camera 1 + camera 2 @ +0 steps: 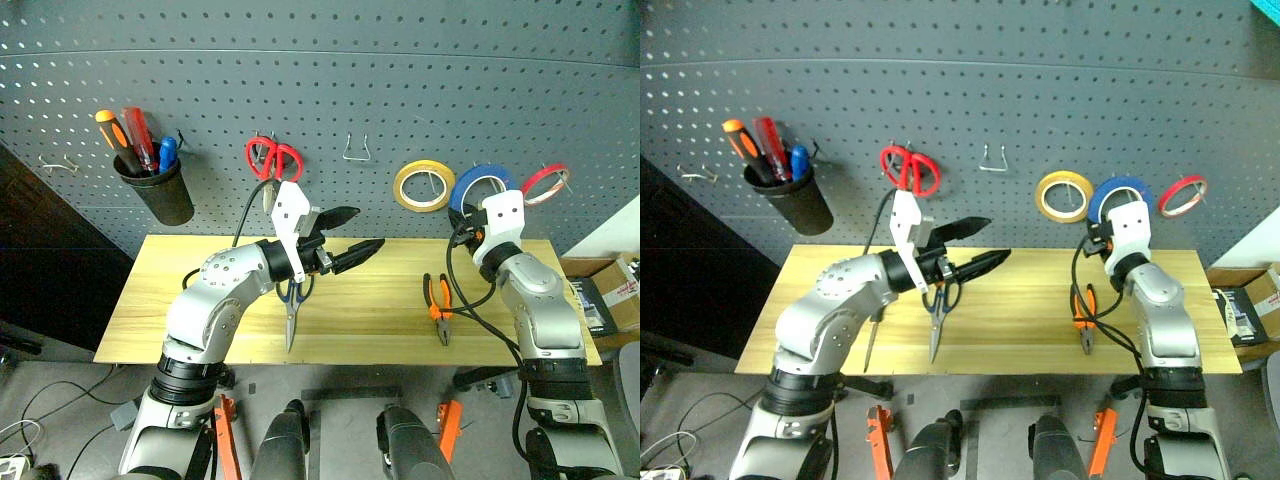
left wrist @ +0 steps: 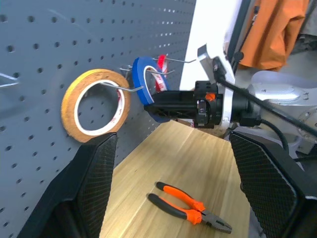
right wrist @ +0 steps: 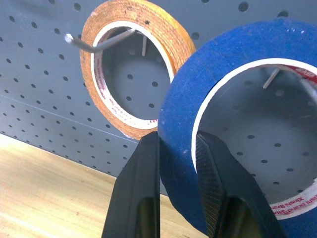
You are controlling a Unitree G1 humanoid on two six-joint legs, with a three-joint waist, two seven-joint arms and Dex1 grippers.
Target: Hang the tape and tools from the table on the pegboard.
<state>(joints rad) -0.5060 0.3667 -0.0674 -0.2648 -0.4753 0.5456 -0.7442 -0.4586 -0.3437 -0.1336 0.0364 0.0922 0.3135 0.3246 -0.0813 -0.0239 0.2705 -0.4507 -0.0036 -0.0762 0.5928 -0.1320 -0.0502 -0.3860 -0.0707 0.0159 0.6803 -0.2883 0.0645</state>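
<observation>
At the pegboard (image 1: 400, 80), my right gripper (image 3: 176, 141) is opening around the rim of the blue tape (image 3: 183, 124), one finger outside the ring and one inside. The ring stands upright against the board between the yellow and red rings, and a metal hook shows through its hollow centre. My left gripper (image 1: 365, 228) is open and holds nothing. It hovers level above the table (image 1: 380, 290), over the blue-handled scissors (image 1: 290, 310). The orange-and-black pliers (image 1: 438, 305) lie flat on the right part of the table. A slim screwdriver (image 1: 872, 345) lies under my left arm.
A yellow tape ring (image 1: 423, 186), a red tape ring (image 1: 546, 183) and red-handled scissors (image 1: 273, 158) hang on the board. A black cup (image 1: 160, 190) of screwdrivers hangs at the left. A bare hook (image 1: 358, 150) sits between the red scissors and the yellow ring.
</observation>
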